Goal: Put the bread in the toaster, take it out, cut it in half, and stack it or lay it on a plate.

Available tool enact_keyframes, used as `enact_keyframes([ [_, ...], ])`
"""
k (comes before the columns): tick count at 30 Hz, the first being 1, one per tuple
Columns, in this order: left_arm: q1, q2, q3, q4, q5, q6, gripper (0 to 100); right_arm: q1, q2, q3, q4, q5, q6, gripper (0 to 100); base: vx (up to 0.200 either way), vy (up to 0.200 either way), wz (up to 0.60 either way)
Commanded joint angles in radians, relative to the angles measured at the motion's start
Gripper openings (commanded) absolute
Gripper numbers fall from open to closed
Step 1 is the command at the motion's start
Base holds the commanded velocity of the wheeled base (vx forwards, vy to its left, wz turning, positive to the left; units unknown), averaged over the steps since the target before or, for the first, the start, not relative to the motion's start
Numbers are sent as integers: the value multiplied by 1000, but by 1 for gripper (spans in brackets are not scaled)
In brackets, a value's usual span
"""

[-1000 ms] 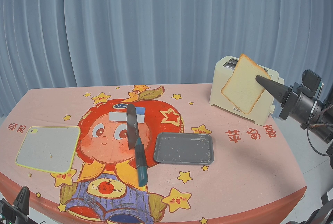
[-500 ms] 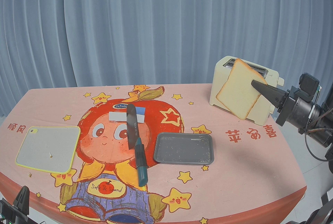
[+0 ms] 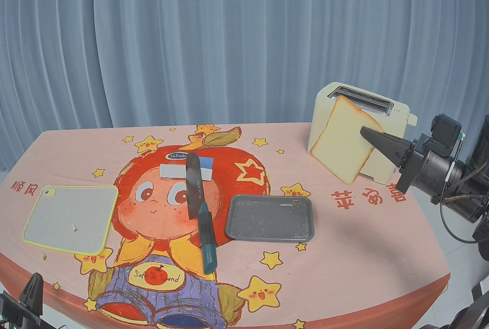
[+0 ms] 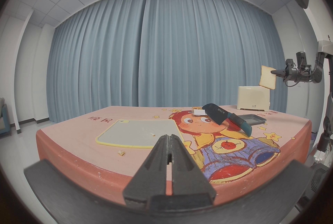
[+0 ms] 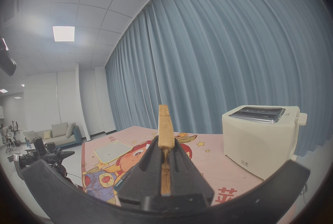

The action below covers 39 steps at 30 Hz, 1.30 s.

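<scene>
A pale slice of bread (image 3: pixel 342 139) hangs in the air in front of the cream toaster (image 3: pixel 392 117) at the table's far right. My right gripper (image 3: pixel 368 133) is shut on the slice's right edge; the right wrist view shows the bread (image 5: pixel 165 130) edge-on between the fingers, beside the toaster (image 5: pixel 261 141). A grey plate (image 3: pixel 270 218) lies at the table's middle. A knife (image 3: pixel 199 208) with a teal handle rests left of it. My left gripper (image 4: pixel 169 162) is shut and empty, low off the table's front left edge; its fingertip (image 3: pixel 33 289) shows at the head view's bottom left.
A white cutting board (image 3: pixel 70 218) with a yellow-green rim lies at the table's left. A small white and blue block (image 3: pixel 186 168) sits under the knife blade. The table (image 3: pixel 367 253) has a cartoon cloth, and a blue curtain hangs behind.
My right gripper has carried the bread down and to the left, away from the toaster's slots, so the slice now hangs lower in front of the toaster. The left arm has kept still.
</scene>
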Motion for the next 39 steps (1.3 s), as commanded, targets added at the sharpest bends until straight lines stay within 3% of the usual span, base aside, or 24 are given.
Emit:
enact_keyframes([
  [1, 1, 0, 18, -1, 1, 0, 0, 17, 15, -5, -1, -11, 0, 0, 0, 0, 0],
  [11, 1, 0, 18, -3, 3, 5, 0, 62, 36, -15, -1, -20, 12, 0, 0, 0, 0],
  [21, 1, 0, 18, -15, 7, 8, 0, 60, 47, -8, -1, -14, 12, 0, 0, 0, 0],
  [23, 1, 0, 18, -44, 13, 8, 0, 60, 47, -5, -1, -14, 12, 0, 0, 0, 0],
  [24, 1, 0, 18, -173, 15, 8, 0, 62, 46, -2, -1, -12, 11, 0, 0, 0, 0],
  [26, 1, 0, 18, -200, 15, 10, 0, 63, 46, -3, -1, -12, 11, 0, 0, 0, 0],
  [27, 1, 0, 18, -312, 9, 50, 0, 63, 52, -17, -2, -12, 9, 0, 0, 0, 0],
  [28, 1, 0, 18, -309, 9, 74, 0, 63, 53, -17, -2, -11, 3, 0, 0, 0, 0],
  [29, 1, 0, 18, -303, 10, 79, 0, 63, 55, -15, -2, -11, 2, 0, 0, 0, 0],
  [32, 1, 0, 18, -263, -4, 79, 0, 63, 53, -22, -2, -12, 0, 0, 0, 0, 0],
  [36, -2, -18, 12, -216, -63, 74, 0, 63, 44, -23, -1, -9, 5, 0, 0, 0, 0],
  [39, -16, 14, -19, -211, -71, 48, 0, 65, 47, -29, -1, -11, 3, 0, 0, 0, 0],
])
